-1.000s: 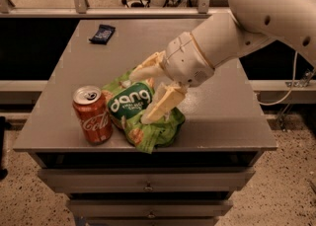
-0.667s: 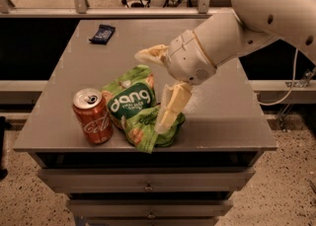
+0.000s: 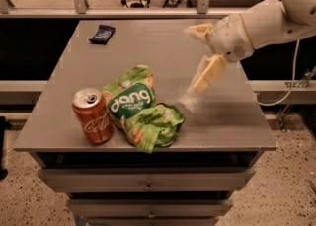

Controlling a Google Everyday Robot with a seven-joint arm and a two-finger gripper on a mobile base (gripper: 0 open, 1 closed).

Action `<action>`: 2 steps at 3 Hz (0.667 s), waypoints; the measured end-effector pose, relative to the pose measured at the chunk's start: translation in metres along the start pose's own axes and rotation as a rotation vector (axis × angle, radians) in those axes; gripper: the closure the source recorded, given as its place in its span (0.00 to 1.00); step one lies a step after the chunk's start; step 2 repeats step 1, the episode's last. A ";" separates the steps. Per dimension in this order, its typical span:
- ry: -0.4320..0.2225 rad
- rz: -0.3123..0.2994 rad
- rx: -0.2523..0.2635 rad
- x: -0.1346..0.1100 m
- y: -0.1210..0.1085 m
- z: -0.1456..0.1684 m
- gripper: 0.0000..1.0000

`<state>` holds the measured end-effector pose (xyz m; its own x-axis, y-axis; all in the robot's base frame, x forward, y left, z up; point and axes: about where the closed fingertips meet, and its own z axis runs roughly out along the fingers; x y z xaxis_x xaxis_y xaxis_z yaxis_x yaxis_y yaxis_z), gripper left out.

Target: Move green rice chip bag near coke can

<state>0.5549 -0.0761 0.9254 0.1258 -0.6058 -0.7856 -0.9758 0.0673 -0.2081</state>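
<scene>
The green rice chip bag (image 3: pixel 140 109), crumpled with white "dang" lettering, lies on the grey table near the front, touching or almost touching the coke can (image 3: pixel 92 116), which stands upright at its left. My gripper (image 3: pixel 197 57) is open and empty, raised above the table to the right of the bag and well apart from it. One finger (image 3: pixel 208 73) points down toward the table, the other (image 3: pixel 197 30) sits higher.
A small dark blue wrapped bar (image 3: pixel 102 34) lies at the table's (image 3: pixel 227 121) back left. Drawers run below the front edge. A rail and chair legs stand behind the table. A cable hangs at the right.
My gripper has let go of the bag and moved up and to the right, away from it. The bag stays beside the can.
</scene>
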 end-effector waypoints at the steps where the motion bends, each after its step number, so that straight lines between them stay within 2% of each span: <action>1: -0.012 0.004 0.057 0.002 -0.022 -0.020 0.00; 2: -0.012 0.004 0.057 0.002 -0.022 -0.020 0.00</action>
